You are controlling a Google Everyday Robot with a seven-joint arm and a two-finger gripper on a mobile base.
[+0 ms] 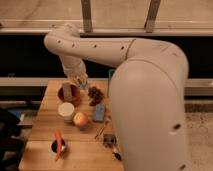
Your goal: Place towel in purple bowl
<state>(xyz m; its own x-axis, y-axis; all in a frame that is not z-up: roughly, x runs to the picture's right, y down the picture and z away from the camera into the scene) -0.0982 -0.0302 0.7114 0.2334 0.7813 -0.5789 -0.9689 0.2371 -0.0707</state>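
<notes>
Gripper (80, 80): high above the far right rim of the reddish-brown bowl (75, 99), fingers closed, I cannot tell if they hold something | towel (66, 91): seems the pale grey piece inside that bowl | purple bowl: hidden behind my arm (150, 100) | apple (80, 119): near side of that bowl.

One gripper (80, 80) high above brown bowl (70, 100); one apple (80, 119), cup (66, 110).
</notes>
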